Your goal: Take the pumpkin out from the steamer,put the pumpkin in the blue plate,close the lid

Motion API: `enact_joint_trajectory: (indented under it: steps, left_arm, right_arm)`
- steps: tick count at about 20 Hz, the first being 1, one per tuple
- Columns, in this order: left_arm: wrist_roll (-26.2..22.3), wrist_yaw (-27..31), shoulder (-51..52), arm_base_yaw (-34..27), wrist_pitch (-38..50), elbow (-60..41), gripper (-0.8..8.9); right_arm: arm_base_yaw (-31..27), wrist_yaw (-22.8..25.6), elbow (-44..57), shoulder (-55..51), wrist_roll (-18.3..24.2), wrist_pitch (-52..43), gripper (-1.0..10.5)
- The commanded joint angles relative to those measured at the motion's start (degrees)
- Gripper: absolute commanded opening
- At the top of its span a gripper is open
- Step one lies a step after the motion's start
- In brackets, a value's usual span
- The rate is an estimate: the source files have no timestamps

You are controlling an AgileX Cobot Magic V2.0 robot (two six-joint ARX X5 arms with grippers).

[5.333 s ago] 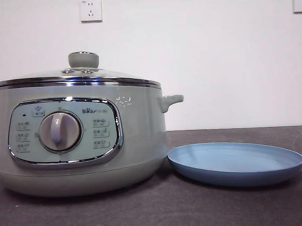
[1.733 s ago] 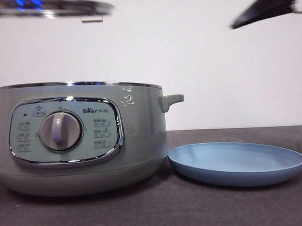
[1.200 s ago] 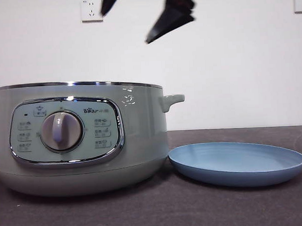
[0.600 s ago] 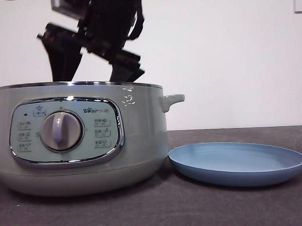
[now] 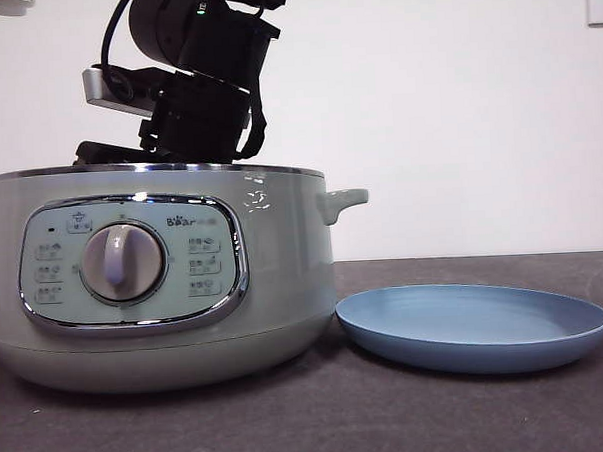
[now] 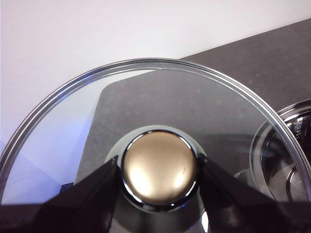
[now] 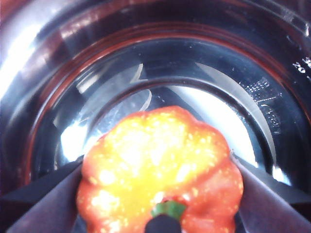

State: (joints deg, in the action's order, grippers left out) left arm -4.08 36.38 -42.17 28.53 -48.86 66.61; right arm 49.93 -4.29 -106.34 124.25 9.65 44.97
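The small orange-red ribbed toy pumpkin with its green stem sits on the shiny metal floor inside the large round sage-green steamer. My right claw is down in the pot, one black jaw on each side of the pumpkin and right against its flanks; whether they are pressing it yet I cannot tell. From the front, that arm drops in from above, dark and bulky, its tip hidden behind the chrome rim. My left claw is clamped on the knob of the round domed glass lid, holding the lid up and off to the side, with the dark surface visible through the glass. The wide matte light blue plate lies on the surface just beside the steamer, its rim almost touching the pot's base
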Motion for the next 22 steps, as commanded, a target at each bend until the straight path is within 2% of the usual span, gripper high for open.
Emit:
enact_joint_trajectory:
  steps: [1,5,8,10,12,15,18,22]
  left_arm:
    - [-0.44,-1.25,0.63,0.11,2.36,0.24,-0.09]
    - [-0.46,-3.63,-0.37,0.11,3.63,0.24,-0.09]
    - [-0.5,-5.77,-2.32,0.11,5.7,0.24,-0.09]
    - [-0.52,-9.27,-3.69,0.11,6.91,0.24,-0.09]
    - [-0.55,-9.94,-4.7,0.11,8.61,0.24,-0.09]
    - [-0.68,-11.82,-5.29,0.13,10.1,0.24,-0.09]
    - [-0.68,-13.31,-5.31,0.13,11.8,0.24,-0.09]
    - [-0.66,-14.51,-5.31,0.13,11.96,0.24,-0.09]
  right_arm:
    - [0.31,0.26,-0.02,-2.25,-0.63,-0.24,-0.1]
    - [-1.51,1.68,-0.02,-13.53,-0.59,4.28,-0.1]
    - [-6.27,3.67,-0.02,-23.85,-1.07,13.84,-0.1]
    - [-11.06,5.11,-0.02,-29.44,-5.33,20.76,-0.1]
    - [-15.43,6.62,0.0,-33.07,-7.93,26.47,-0.1]
    - [-18.67,10.6,0.57,-35.78,-11.19,32.76,-0.1]
    - [-19.17,15.34,5.97,-39.91,-15.08,33.22,-0.1]
    - [-19.1,15.3,20.09,-46.86,-17.64,27.12,-0.1]
